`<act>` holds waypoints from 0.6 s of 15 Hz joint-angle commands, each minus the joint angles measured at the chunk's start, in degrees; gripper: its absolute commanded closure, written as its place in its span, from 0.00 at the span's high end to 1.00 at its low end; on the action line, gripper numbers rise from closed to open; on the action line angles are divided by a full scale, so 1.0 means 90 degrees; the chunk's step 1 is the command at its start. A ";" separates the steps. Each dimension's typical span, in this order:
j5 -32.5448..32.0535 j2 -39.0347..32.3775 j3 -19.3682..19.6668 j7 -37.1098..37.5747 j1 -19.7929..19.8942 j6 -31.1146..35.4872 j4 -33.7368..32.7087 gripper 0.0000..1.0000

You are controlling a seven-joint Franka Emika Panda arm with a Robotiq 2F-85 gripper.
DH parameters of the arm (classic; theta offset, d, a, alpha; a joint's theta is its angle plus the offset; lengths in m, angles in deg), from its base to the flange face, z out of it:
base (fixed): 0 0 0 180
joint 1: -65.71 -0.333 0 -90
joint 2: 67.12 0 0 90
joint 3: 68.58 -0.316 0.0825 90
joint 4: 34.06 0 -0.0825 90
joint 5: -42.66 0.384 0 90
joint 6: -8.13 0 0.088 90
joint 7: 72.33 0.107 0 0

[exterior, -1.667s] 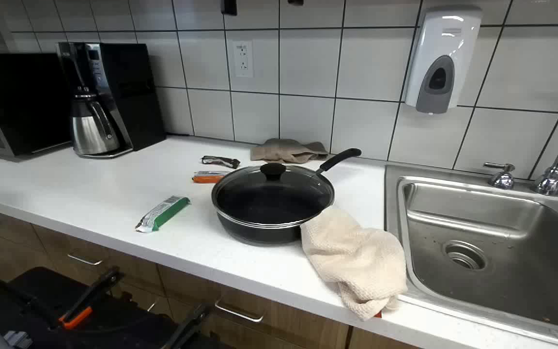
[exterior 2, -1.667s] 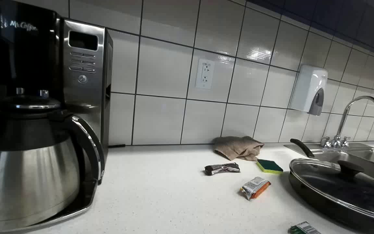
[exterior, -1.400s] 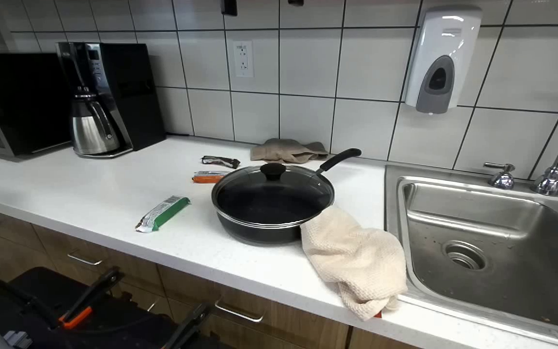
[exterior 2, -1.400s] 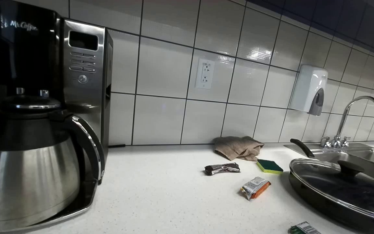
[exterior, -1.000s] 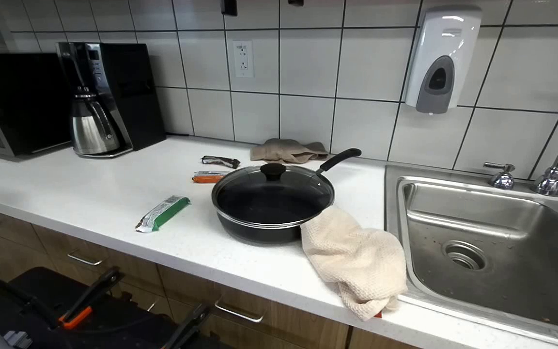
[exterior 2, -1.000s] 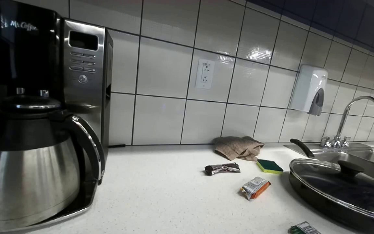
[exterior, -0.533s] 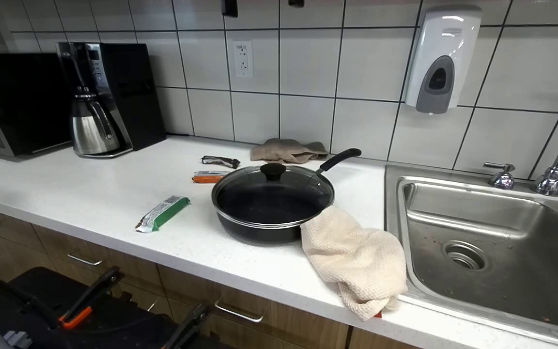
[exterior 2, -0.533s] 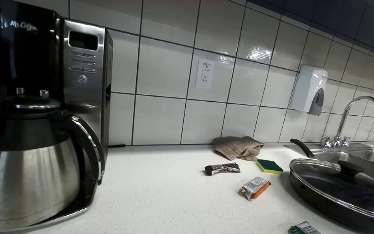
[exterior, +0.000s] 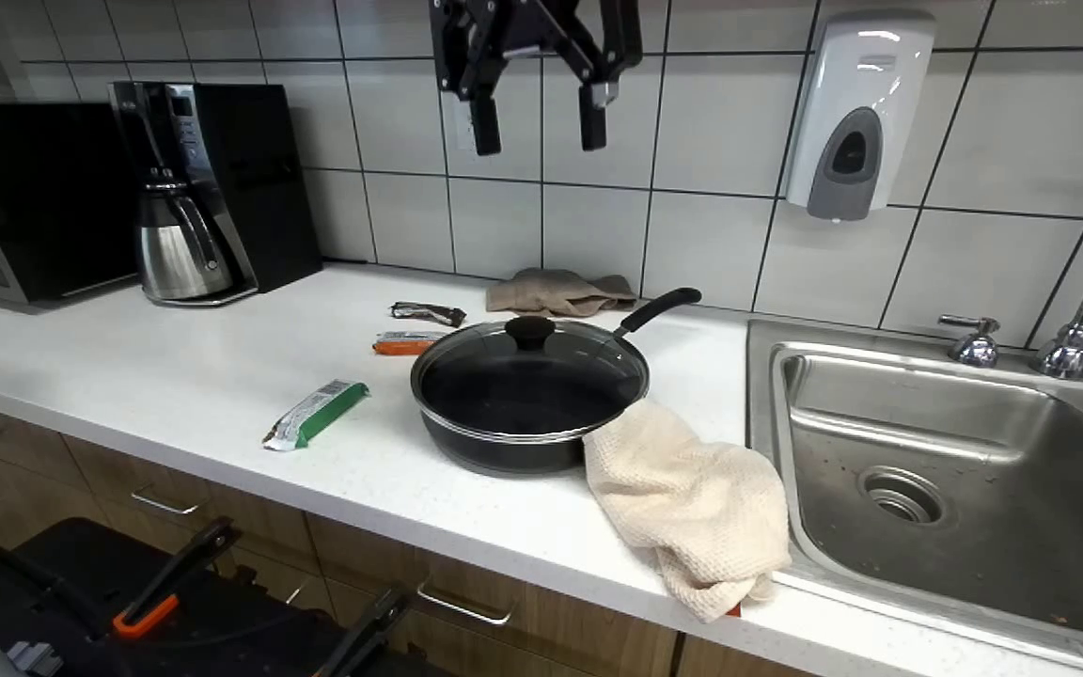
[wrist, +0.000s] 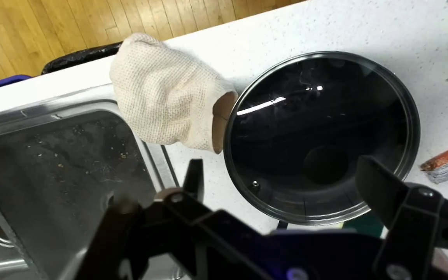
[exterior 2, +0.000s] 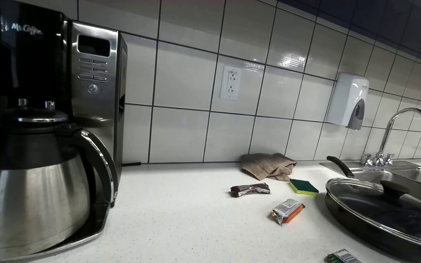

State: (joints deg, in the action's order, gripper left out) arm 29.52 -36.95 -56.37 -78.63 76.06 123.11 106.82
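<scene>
My gripper (exterior: 540, 141) hangs in the air with its two black fingers wide apart and nothing between them. Below it on the white counter sits a black pan (exterior: 504, 456) under a glass lid (exterior: 541, 390) with a dark knob (exterior: 530, 331). In the wrist view the lid (wrist: 317, 116) lies beneath and between the fingers, apart from them. A cream towel (exterior: 692, 508) is heaped against the pan's side, with a small red bit showing under its front edge. Left of the pan lie a green-and-white wrapped bar (exterior: 318, 414), an orange wrapped bar (exterior: 402, 346) and a dark wrapped bar (exterior: 427, 313).
A brown cloth (exterior: 556, 292) lies by the tiled wall, near a green-and-yellow sponge (exterior 2: 303, 186). The steel sink (exterior: 767, 414) is to the right, under a soap dispenser (exterior: 861, 113). A coffee maker (exterior: 250, 179) and microwave (exterior: 43, 188) stand left.
The gripper has come down into an exterior view from above; before, only its fingertips showed at the top edge. It stays open. The things on the counter have not moved.
</scene>
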 commanded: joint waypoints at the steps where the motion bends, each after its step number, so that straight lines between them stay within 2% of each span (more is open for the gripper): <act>1: -0.0124 -0.0243 -0.0204 0.0193 0.0035 0.0778 0.0398 1.00; 9: -0.0111 -0.1398 -0.0320 0.0170 0.0003 0.1852 0.0441 1.00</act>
State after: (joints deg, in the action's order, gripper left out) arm 29.53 -45.26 -58.10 -78.19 75.98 137.10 111.84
